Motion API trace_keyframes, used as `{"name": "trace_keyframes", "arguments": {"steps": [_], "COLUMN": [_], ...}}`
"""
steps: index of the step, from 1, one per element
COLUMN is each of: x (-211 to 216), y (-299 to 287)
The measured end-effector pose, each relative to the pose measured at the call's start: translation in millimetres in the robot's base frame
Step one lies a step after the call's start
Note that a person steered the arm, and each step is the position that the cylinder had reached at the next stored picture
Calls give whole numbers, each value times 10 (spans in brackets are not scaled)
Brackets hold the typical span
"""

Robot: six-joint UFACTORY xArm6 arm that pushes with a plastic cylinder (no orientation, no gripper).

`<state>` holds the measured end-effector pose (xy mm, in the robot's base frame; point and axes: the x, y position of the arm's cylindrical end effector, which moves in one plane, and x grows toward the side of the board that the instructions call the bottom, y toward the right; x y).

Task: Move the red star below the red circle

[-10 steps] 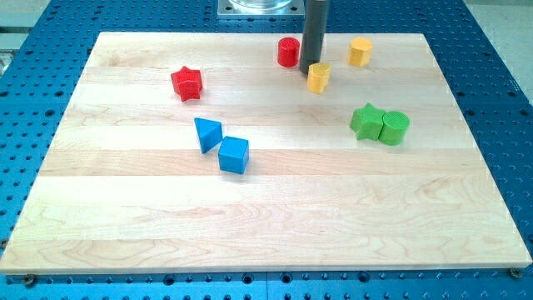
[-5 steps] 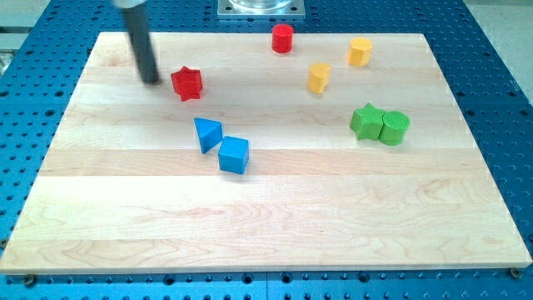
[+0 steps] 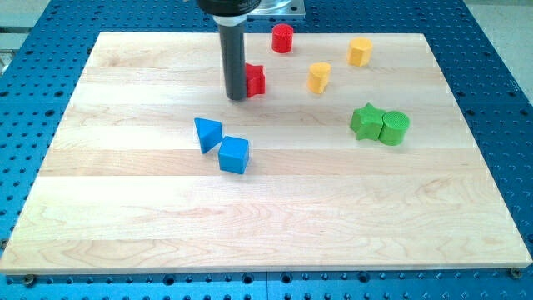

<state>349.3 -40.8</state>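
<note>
Right now my tip (image 3: 237, 97) sits on the board (image 3: 125, 217) toward its top edge, a little left of the middle, with the dark rod rising straight up out of the view's top. The red star (image 3: 254, 79) is pressed against the rod's right side, touching it, partly hidden behind it. The red circle (image 3: 282, 37) stands above and slightly right of the star, close to the board's top edge and apart from it. There is no pincer on this arm, only the rod, so nothing is open, closed or gripped. To the star's right, with a clear gap, is a yellow block (image 3: 318, 77), and another yellow block (image 3: 360, 52) lies nearer the top right corner. Toward the right edge a green star (image 3: 366, 122) and a green cylinder (image 3: 394, 127) touch side by side. Below my tip, near the board's centre, a blue triangle (image 3: 206, 133) and a blue cube (image 3: 234, 155) sit corner to corner, just touching. The blue perforated table (image 3: 33, 100) surrounds the board on every side.
</note>
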Motion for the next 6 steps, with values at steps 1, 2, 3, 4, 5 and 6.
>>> {"name": "trace_keyframes", "arguments": {"steps": [1, 2, 3, 4, 5, 6], "x": [-107, -242, -262, -343, -378, -178], "y": [87, 87, 2, 438, 626, 632]}}
